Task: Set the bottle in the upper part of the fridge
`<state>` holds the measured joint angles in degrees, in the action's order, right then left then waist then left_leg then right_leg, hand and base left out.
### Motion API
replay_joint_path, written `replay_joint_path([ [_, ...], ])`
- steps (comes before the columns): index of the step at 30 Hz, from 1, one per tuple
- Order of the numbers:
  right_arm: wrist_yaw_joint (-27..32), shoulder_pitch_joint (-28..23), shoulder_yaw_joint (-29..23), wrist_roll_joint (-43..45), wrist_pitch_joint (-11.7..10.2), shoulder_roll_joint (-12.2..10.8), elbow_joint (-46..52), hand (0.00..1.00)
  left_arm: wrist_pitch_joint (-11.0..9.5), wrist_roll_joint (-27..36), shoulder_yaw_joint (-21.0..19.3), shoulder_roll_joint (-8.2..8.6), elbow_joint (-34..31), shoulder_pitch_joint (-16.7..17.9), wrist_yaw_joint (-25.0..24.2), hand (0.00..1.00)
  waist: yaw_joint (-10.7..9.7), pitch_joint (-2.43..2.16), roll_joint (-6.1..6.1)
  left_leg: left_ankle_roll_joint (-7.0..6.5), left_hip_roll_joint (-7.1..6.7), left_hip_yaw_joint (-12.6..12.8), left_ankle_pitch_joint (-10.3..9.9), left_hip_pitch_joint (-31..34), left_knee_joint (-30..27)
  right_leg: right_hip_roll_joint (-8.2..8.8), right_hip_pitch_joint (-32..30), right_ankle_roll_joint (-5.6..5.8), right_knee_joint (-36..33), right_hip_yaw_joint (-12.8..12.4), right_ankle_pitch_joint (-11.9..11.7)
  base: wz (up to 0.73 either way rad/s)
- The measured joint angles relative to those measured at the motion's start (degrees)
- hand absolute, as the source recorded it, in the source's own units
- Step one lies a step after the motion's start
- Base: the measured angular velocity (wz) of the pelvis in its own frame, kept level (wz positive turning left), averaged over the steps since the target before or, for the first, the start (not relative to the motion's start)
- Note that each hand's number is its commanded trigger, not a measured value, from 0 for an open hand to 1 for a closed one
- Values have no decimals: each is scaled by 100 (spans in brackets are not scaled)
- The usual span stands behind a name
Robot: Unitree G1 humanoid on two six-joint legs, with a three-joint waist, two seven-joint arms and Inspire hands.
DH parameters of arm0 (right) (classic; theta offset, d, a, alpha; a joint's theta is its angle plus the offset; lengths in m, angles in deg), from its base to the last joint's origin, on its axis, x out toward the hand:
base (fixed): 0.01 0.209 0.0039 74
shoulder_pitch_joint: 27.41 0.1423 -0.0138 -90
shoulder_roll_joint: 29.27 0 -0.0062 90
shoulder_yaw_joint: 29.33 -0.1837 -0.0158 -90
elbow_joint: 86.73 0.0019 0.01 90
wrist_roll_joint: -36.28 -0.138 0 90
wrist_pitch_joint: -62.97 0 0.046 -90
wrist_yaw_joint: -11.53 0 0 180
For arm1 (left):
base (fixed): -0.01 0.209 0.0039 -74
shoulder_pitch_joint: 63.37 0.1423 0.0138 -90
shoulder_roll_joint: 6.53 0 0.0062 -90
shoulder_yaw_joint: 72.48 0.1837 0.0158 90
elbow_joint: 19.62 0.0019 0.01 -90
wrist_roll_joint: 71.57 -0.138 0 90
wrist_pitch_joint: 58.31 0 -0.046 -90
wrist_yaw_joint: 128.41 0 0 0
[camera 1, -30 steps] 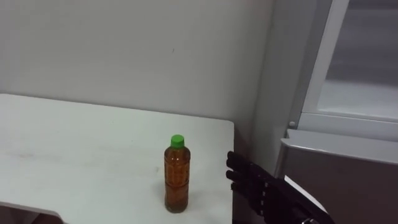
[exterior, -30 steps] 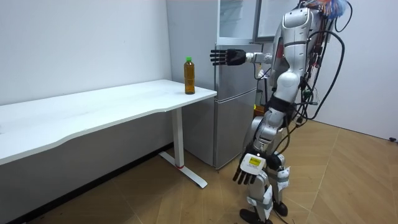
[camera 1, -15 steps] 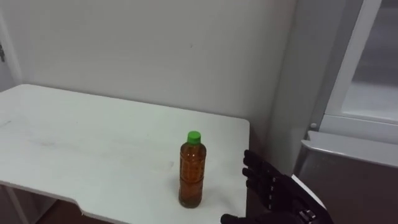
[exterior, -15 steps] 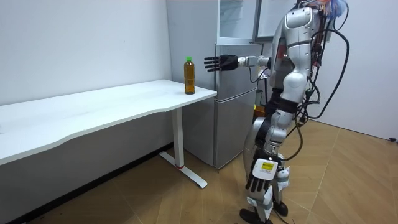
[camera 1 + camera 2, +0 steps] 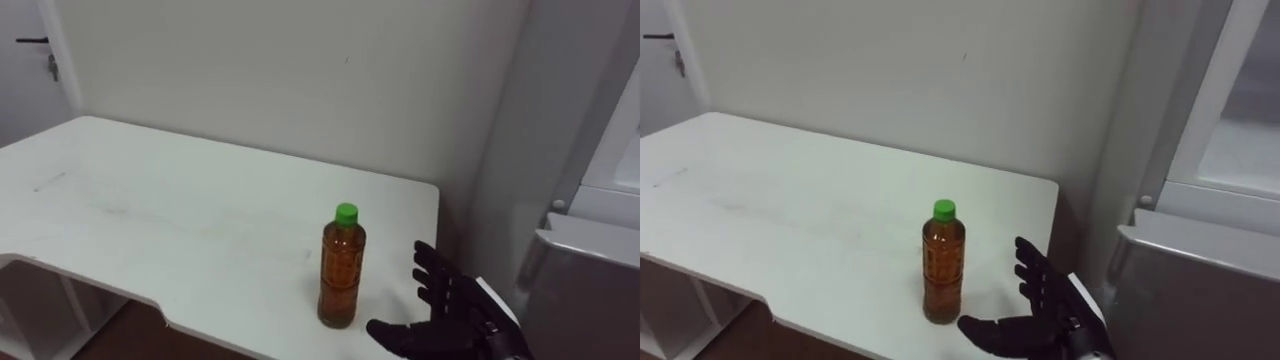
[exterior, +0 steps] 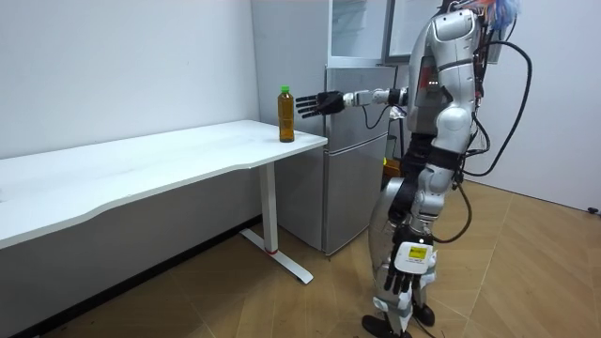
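Observation:
An amber bottle (image 5: 341,266) with a green cap stands upright near the right end of the white table (image 5: 150,220); the room view has the bottle (image 6: 285,114) at the table's end by the fridge. My right hand (image 5: 448,318) is open, fingers straight and thumb spread, just right of the bottle and a little apart from it; the same hand (image 5: 1035,301) appears in the right eye view and, at arm's length, the right hand (image 6: 319,102) in the room view. My left hand (image 6: 404,272) hangs by my leg. The fridge (image 6: 362,141) stands right of the table, its upper door (image 5: 1205,110) open.
A grey wall rises behind the table. The fridge's lower door (image 5: 590,290) is close on my right. A door with a handle (image 5: 30,42) shows at far left. I stand on the wooden floor (image 6: 526,272) in front of the fridge.
My right hand has reached further towards the bottle and spread its thumb. The eye view has swung left, bringing more of the table into sight. My body has leaned slightly.

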<state>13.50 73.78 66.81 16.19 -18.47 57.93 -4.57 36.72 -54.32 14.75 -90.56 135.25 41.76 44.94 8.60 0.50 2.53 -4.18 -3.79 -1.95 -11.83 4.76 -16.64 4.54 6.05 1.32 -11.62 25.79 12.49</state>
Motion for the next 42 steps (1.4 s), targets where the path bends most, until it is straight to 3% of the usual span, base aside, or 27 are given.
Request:
replay_joint_path([
  [5, 438, 268, 56, -2, -52, 1, -423, 0, 52, -137, 103, 7, -86, 115, 32, 0, 42, 1, -37, -7, -46, -142, 22, 72, -51, 17, 4, 11, -1, 121, -5, 14],
  [9, 728, 362, 49, 17, -55, 1, -612, 0, 226, -200, 130, 13, -101, 118, 31, 0, 67, 11, -72, -24, -108, -291, 67, 175, -96, 33, -20, 20, -7, 127, 0, 21],
  [17, 1144, 663, 107, -14, -55, 4, -731, 0, 427, -200, 389, -8, -307, 154, 14, 0, 183, -9, -95, -13, -124, -331, 140, 319, -111, 42, -143, 20, -17, 162, 0, 4],
  [19, 1269, 816, 161, 3, -55, 7, -765, 0, 430, -201, 495, -8, -354, 153, -8, 0, 188, -41, -95, -5, -123, -346, 167, 389, -116, 45, -215, 17, -29, 203, -2, 0],
  [22, 1439, 1033, 152, 35, -67, 67, -1028, 0, 428, -231, 529, -15, -507, 174, -49, 0, 194, -43, -104, 4, -163, -505, 178, 475, -200, 43, -236, 13, -52, 277, -2, 22],
  [29, 1611, 1412, 163, -2, -137, 72, -1436, 0, 426, -225, 665, -14, -577, 219, -166, 0, 367, -21, -139, -3, -200, -606, 246, 623, -212, 69, -394, 14, -153, 277, 0, 10],
  [33, 1618, 1781, 159, -41, -157, 73, -1954, 0, 421, -225, 809, -9, -574, 227, -186, 0, 426, 0, -159, -9, -210, -626, 295, 701, -217, 104, -456, 12, -208, 413, 1, 7],
  [42, 1615, 1858, 157, -242, -161, 99, -2071, 0, 416, -222, 869, -9, -576, 228, -193, 0, 448, 7, -152, -57, -294, -708, 388, 961, -230, 168, -711, 12, -288, 436, 2, 6],
])
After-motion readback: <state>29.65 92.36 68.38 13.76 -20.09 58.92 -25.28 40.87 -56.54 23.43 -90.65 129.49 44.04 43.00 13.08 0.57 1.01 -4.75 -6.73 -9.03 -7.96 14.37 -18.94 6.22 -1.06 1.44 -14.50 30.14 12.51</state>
